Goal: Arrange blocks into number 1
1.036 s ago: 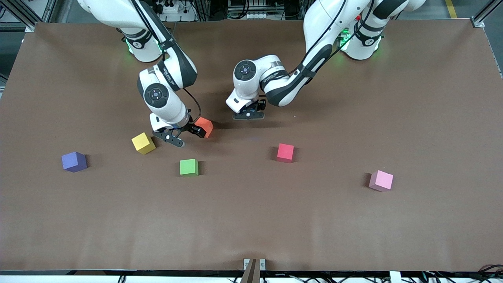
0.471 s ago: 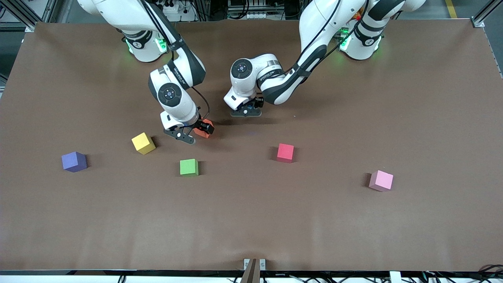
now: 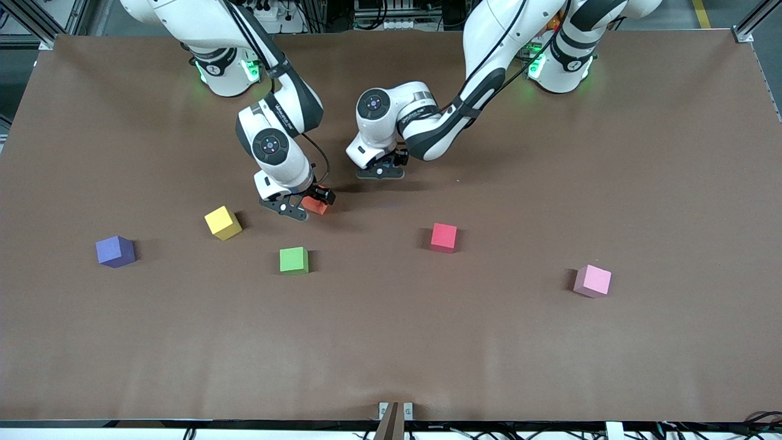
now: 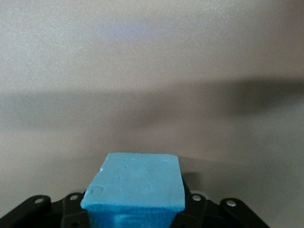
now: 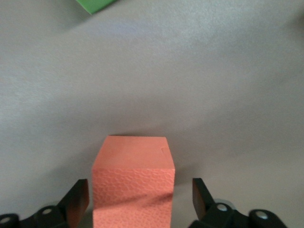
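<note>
My right gripper (image 3: pixel 308 205) is down at the table with its open fingers on either side of the orange block (image 3: pixel 317 206). In the right wrist view the orange block (image 5: pixel 133 175) sits between the fingers (image 5: pixel 78 199), with a gap showing on one side. My left gripper (image 3: pixel 380 171) is shut on the light blue block (image 4: pixel 135 183) and hangs low over the table, beside the right gripper toward the left arm's end. The green block (image 3: pixel 294 260), the red block (image 3: pixel 444 237) and the pink block (image 3: pixel 592 281) lie apart, nearer the front camera.
A yellow cube (image 3: pixel 223 222) lies close to the right gripper, toward the right arm's end, and a purple cube (image 3: pixel 115 251) lies farther that way. A corner of the green block (image 5: pixel 95 4) shows in the right wrist view.
My right gripper has slid toward the left arm's end onto the orange block, and its fingers now straddle it and stand narrower. The left gripper has drawn slightly toward the bases with the light blue block.
</note>
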`<state>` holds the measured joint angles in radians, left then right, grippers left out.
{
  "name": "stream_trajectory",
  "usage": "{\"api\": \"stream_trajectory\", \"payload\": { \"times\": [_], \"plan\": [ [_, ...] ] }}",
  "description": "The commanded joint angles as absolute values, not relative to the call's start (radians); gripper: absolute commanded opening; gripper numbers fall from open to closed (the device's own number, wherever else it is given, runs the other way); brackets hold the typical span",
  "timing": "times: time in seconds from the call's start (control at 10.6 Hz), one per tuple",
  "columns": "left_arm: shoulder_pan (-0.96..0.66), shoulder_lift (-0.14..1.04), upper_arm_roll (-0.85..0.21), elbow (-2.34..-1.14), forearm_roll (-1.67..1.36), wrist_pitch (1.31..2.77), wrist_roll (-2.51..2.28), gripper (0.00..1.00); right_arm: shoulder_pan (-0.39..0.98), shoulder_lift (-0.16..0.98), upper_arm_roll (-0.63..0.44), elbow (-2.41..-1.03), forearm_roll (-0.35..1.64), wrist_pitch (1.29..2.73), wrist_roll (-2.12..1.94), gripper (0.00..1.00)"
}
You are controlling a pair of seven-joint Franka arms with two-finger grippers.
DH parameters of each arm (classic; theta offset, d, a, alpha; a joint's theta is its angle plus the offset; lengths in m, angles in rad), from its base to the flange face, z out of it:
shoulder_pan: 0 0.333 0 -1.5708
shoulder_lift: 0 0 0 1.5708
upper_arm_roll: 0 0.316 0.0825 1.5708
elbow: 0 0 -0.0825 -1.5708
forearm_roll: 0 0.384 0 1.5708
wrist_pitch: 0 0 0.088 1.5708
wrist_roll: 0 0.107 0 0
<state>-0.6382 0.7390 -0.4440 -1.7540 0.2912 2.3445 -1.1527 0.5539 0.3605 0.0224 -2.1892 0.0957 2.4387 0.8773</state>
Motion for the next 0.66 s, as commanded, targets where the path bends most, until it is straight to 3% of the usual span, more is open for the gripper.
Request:
{"api": "stream_trajectory", "payload": {
  "times": [0.0,0.09,0.57],
  "plan": [
    [-0.669,0.773,-0.439,-1.735,0.310,2.338,-1.181,0.00,0.549,0.357,0.025,-2.206,0.104,2.447,0.851,0.68],
    [-0.669,0.776,-0.439,-1.733,0.308,2.339,-1.183,0.00,0.548,0.357,0.025,-2.206,0.104,2.447,0.851,0.64],
    [-0.672,0.792,-0.439,-1.706,0.313,2.339,-1.206,0.00,0.517,0.319,0.023,-2.207,0.104,2.431,0.806,0.63]
  ]
}}
